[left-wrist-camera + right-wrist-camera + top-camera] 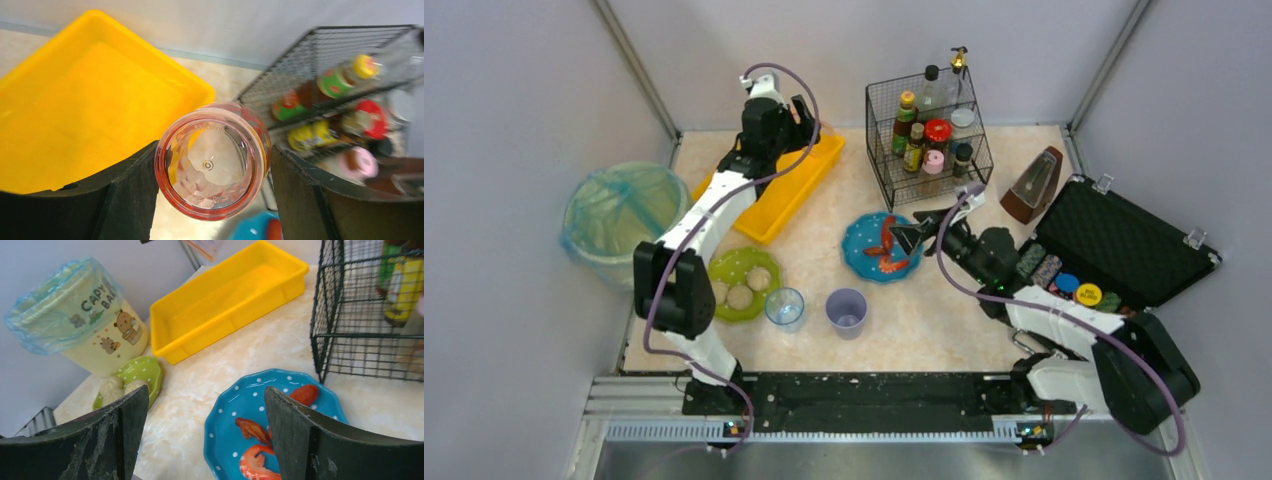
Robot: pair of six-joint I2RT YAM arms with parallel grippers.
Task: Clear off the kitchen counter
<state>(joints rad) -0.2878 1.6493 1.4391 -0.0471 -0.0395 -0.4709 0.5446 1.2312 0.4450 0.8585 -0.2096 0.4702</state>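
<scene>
Above the kitchen counter (816, 255), left tool (212, 170) grips cup (210, 145).

Pink clear cup (210, 160) between the left gripper's (212, 167) black fingers (125, 200), yellow tray (75, 115) behind; blue white-dotted plate (225, 425) under right gripper (204, 395).

Left tool (214, 172) clenched, right tool (205, 435) spread wide.

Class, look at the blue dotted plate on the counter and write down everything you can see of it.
The blue plate is round, glossy like ceramic or plastic, with white dots and a wavy rim. It lies flat on the counter, just in front of the wire rack. Orange-red food, seemingly shrimp, lies on it. The right gripper, open, hovers over its right edge; it does not touch the plate.
</scene>
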